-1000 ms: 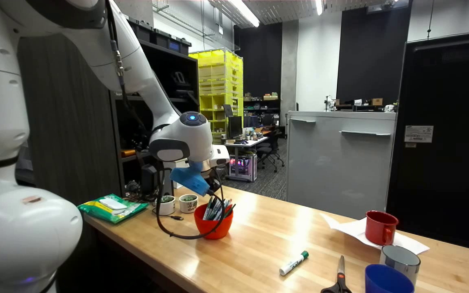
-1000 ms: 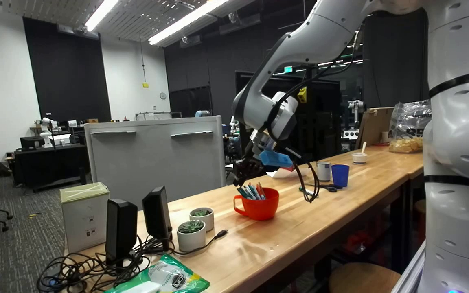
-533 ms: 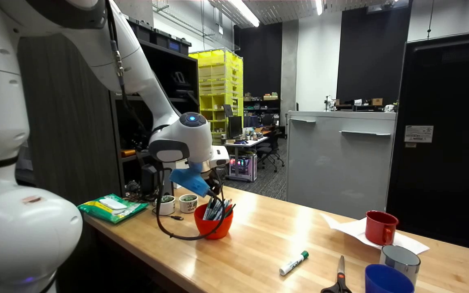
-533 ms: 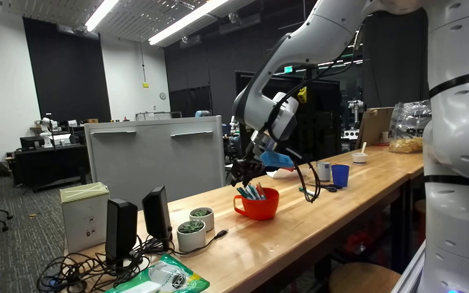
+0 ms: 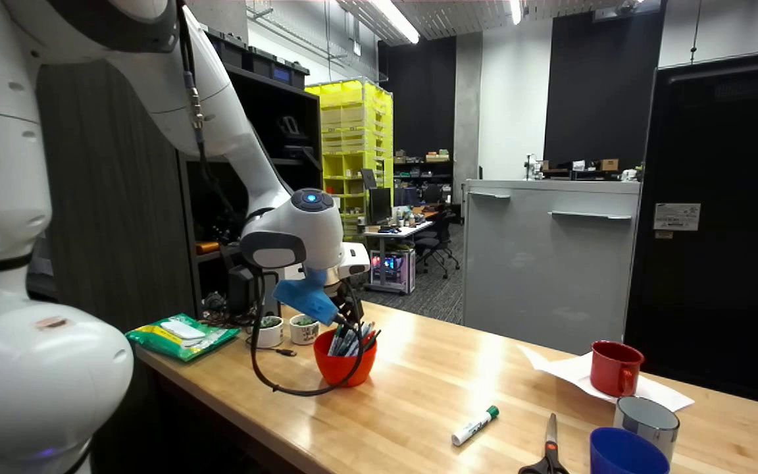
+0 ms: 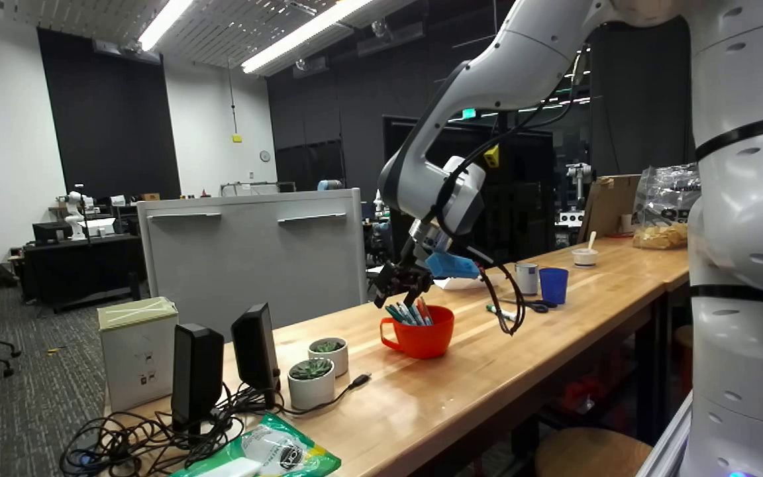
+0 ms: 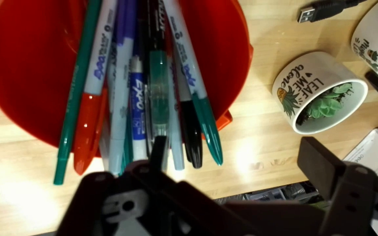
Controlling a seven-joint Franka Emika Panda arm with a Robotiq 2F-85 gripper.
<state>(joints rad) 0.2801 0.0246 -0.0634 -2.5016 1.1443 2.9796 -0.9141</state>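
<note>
My gripper (image 7: 238,157) stands wide open above the rim of an orange-red cup (image 7: 21,65), with nothing between its fingers. Several pens and markers lean in that cup, among them a red-capped marker (image 7: 87,131) and a teal-capped one (image 7: 208,127). In the wrist view the left finger (image 7: 158,152) overlaps the pen ends; whether it touches them I cannot tell. The right finger (image 7: 320,167) appears below a white succulent pot (image 7: 294,75). In an exterior view the black gripper (image 6: 396,301) hangs just over the pens in the cup (image 6: 424,341), whose handle shows.
Beside the cup stand two succulent pots (image 6: 312,391), black speakers (image 6: 196,371) with tangled cables, and a green packet (image 5: 181,336). Farther along the table lie a green-capped marker (image 5: 476,426) and scissors (image 5: 550,454), near a blue cup (image 5: 629,454), a metal can (image 5: 649,421) and a red mug (image 5: 616,368).
The gripper's fingers have spread apart from nearly together. The hand has tilted and shifted slightly, and its hanging cable has swung a little. The cup and its pens look unmoved.
</note>
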